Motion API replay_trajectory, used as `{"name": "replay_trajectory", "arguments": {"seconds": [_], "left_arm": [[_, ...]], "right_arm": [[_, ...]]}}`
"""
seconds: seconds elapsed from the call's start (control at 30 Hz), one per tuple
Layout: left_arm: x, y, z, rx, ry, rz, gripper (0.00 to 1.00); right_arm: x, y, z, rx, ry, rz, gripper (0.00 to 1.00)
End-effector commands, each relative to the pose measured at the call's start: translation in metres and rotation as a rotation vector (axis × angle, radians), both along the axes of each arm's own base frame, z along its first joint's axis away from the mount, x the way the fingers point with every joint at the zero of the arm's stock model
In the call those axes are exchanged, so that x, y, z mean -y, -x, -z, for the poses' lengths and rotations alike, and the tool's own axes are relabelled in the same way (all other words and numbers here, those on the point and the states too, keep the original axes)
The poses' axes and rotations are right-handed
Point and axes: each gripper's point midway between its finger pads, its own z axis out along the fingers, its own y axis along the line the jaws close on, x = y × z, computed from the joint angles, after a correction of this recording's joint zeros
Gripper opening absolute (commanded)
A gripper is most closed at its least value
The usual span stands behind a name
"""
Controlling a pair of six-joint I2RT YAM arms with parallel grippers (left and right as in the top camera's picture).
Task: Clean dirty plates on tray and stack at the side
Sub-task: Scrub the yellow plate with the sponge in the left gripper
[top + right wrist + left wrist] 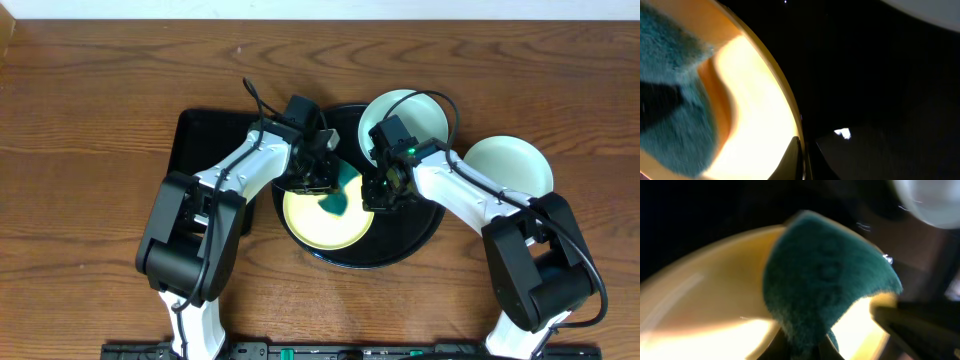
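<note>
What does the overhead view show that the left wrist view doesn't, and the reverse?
Only overhead: the left arm, the right arm, the rectangular black tray, the whole round black tray, and a pale blue-green plate on the table to its right. Only left wrist: the fuzzy fibres of the green sponge, close up and blurred. Both: the sponge lying on the yellow plate, and a second pale plate beyond it.

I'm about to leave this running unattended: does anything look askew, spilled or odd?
Nothing looks spilled or broken. One oddity: the pale blue-green round plate at the back straddles the low rim of the large round glossy black tray, partly overhanging the wooden table, so it probably sits tilted.
</note>
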Motion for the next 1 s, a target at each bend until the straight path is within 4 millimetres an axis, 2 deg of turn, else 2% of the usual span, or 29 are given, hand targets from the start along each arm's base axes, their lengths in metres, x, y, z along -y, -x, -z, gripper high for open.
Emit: {"name": "replay_trajectory", "arguments": {"seconds": [0.0, 0.1, 0.27, 0.4, 0.63, 0.73, 0.83, 0.97], "left_arm": [[-0.067, -0.023, 0.022, 0.081, -0.386, -0.212, 0.07], [-0.099, -0.018, 0.023, 0.071, -0.558, -0.325, 0.08], [-0.109, 0.002, 0.022, -0.008, -0.609, -0.357, 0.08], [-0.098, 0.018, 0.020, -0.089, -0.549, -0.329, 0.07], [-0.027, 0.044, 0.001, -0.200, -0.124, -0.040, 0.08], [-0.009, 0.050, -0.009, -0.182, 0.011, 0.084, 0.08], [-0.011, 0.051, -0.008, -0.123, 0.008, 0.185, 0.07], [-0.037, 0.043, 0.006, -0.112, -0.176, 0.111, 0.07]], "right_arm": [[-0.002, 0.005, 0.006, -0.017, 0.000, -0.023, 0.01], [-0.002, 0.005, 0.006, -0.016, 0.003, -0.022, 0.01], [-0.002, 0.004, 0.006, -0.011, 0.004, -0.021, 0.01], [-0.002, 0.004, 0.006, -0.011, 0.004, -0.021, 0.01], [-0.002, 0.004, 0.006, -0.011, 0.004, -0.021, 0.01], [-0.002, 0.004, 0.006, -0.010, 0.003, -0.021, 0.01], [-0.002, 0.004, 0.006, -0.011, 0.004, -0.018, 0.01], [-0.002, 0.004, 0.006, -0.012, 0.004, -0.018, 0.01]]}}
